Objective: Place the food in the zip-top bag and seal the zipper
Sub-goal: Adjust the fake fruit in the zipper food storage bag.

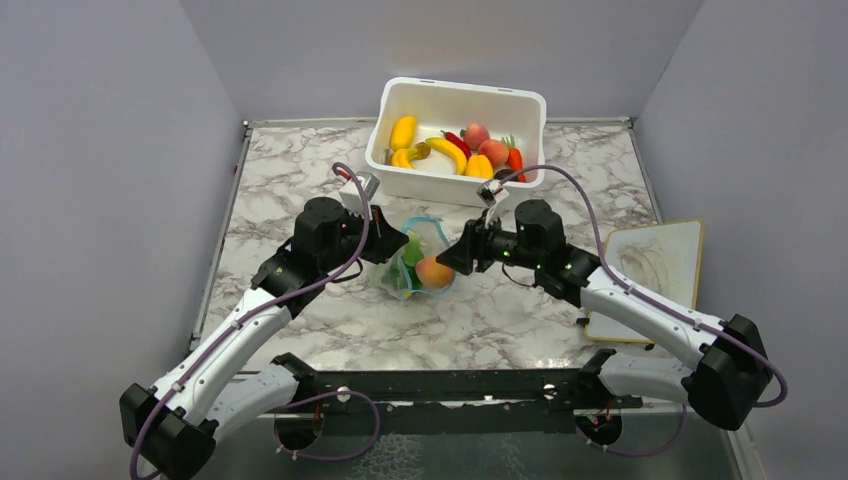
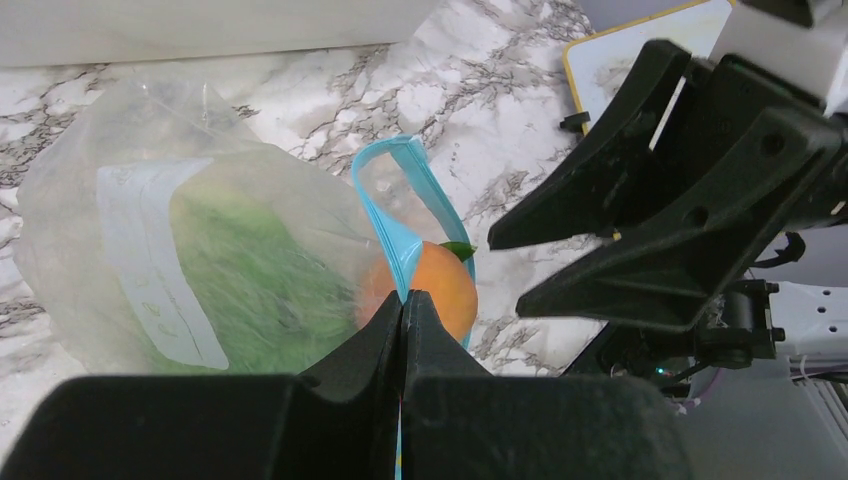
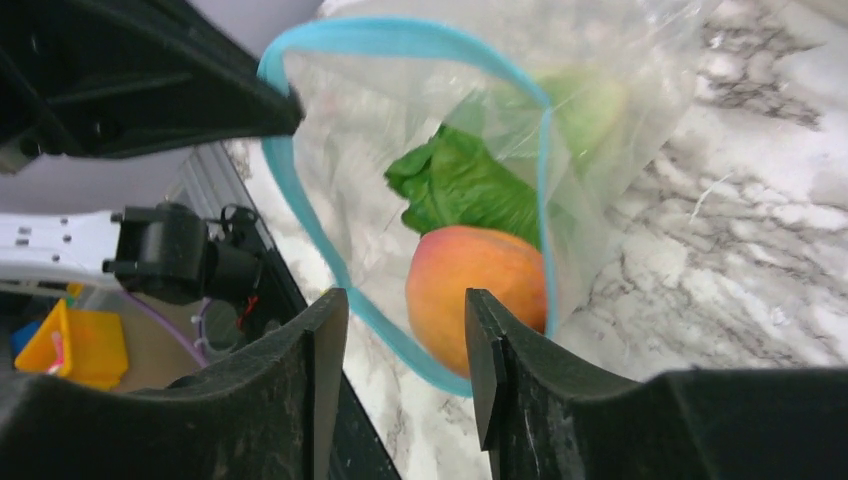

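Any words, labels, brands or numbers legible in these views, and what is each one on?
No text can be read in any view.
zip-top bag: its white label panel has faint marks, too blurred to read.
whiteboard: only smudged grey streaks, no letters.
white tub: no print visible.

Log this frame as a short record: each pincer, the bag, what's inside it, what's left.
left pincer: shut on the zipper
right pincer: open, empty, facing the bag mouth
zip-top bag: mouth open, unsealed
in bag: lettuce, peach
white tub: more toy food inside
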Available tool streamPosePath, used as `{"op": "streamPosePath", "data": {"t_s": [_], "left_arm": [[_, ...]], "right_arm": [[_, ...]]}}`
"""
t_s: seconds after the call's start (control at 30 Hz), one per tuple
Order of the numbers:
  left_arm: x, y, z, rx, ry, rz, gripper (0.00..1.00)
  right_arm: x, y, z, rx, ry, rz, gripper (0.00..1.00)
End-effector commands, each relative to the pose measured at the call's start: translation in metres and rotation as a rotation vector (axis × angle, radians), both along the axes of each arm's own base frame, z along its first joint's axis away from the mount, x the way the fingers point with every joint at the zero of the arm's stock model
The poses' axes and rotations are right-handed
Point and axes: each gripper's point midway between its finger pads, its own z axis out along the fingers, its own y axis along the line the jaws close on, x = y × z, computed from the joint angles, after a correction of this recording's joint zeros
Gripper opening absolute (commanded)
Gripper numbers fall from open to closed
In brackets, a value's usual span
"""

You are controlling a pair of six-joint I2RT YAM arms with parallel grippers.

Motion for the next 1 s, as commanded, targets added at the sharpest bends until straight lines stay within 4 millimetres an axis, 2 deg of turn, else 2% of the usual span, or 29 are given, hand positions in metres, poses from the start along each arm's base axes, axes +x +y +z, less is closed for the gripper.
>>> {"op": "streamPosePath", "data": {"t_s": [0.0,0.07,0.23,0.37,0.53,0.63,0.77,0.9,0.97], "left_arm": [[0.001,-0.007,0.033,-0.062,-0.073,-0.026,0.0],[0.001,-0.007,0.033,-0.063,-0.074,-0.023,0.0],[0.001,-0.008,0.033,-0.068,-0.069,-0.025,0.0],[-0.001,-0.008,0.035,-0.077,-0.069,-0.031,0.0],[-0.003,-0.008,0.037,-0.082,-0.073,-0.033,0.0],[-0.004,-0.009,0.036,-0.084,-0.067,-0.04,0.0],[-0.004,-0.011,0.039,-0.092,-0.062,-0.049,0.0],[-0.005,-0.012,0.043,-0.101,-0.065,-0.055,0.0],[-0.005,-0.012,0.045,-0.103,-0.069,-0.052,0.0]], "right_arm": [[-0.023,0.01,-0.005,-0.079,-0.047,0.067,0.51],[-0.028,0.016,-0.013,-0.111,-0.061,0.08,0.62],[-0.016,0.018,-0.027,-0.213,-0.106,0.028,0.66],[-0.008,0.012,-0.034,-0.274,-0.132,0.0,0.65],[-0.011,0.016,-0.043,-0.278,-0.109,0.018,0.56],[-0.003,0.014,-0.053,-0.321,-0.128,0.005,0.56],[0.004,0.011,-0.06,-0.405,-0.163,0.023,0.64],[0.005,0.015,-0.066,-0.404,-0.179,0.037,0.73],[0.007,0.018,-0.067,-0.393,-0.183,0.037,0.75]]}}
